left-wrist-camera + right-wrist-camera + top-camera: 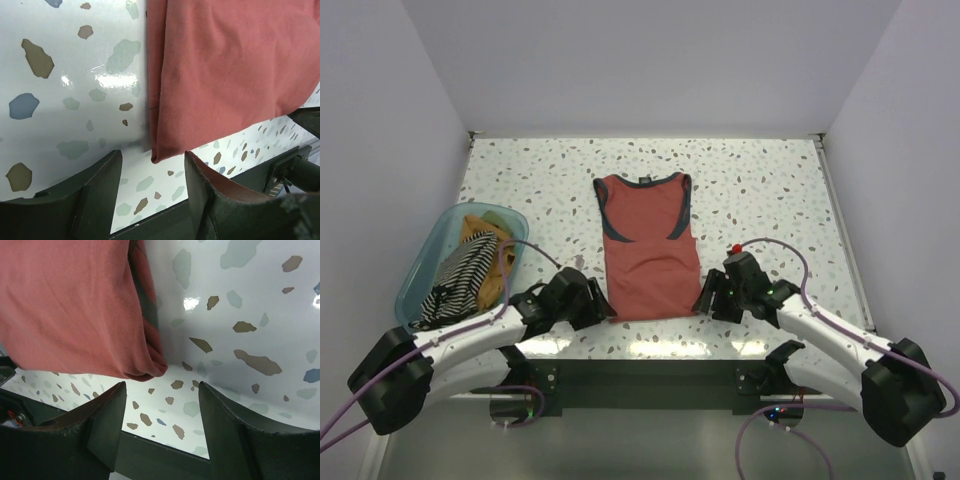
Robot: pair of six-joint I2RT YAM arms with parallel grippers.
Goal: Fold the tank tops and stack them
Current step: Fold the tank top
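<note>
Rust-red tank top (648,250), folded lengthwise, lies flat at mid-desk (760,190). Left fingers (601,306) and right fingers (709,298) flank its near corners, both spread apart, gripping nothing. Striped tank top (460,278) and mustard tank top (478,228) fill the teal bin (423,262) at left.

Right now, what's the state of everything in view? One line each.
rust-red tank top: hem half folded up over the body, neck at the far end, side edges look folded in, not gripped.
striped tank top: crumpled in the bin.
mustard-orange top: crumpled in the bin, partly under the striped one.
teal bin: upright, holding both tops.
left tool: open, empty, at the red top's near left corner.
right tool: open, empty, at its near right corner.
</note>
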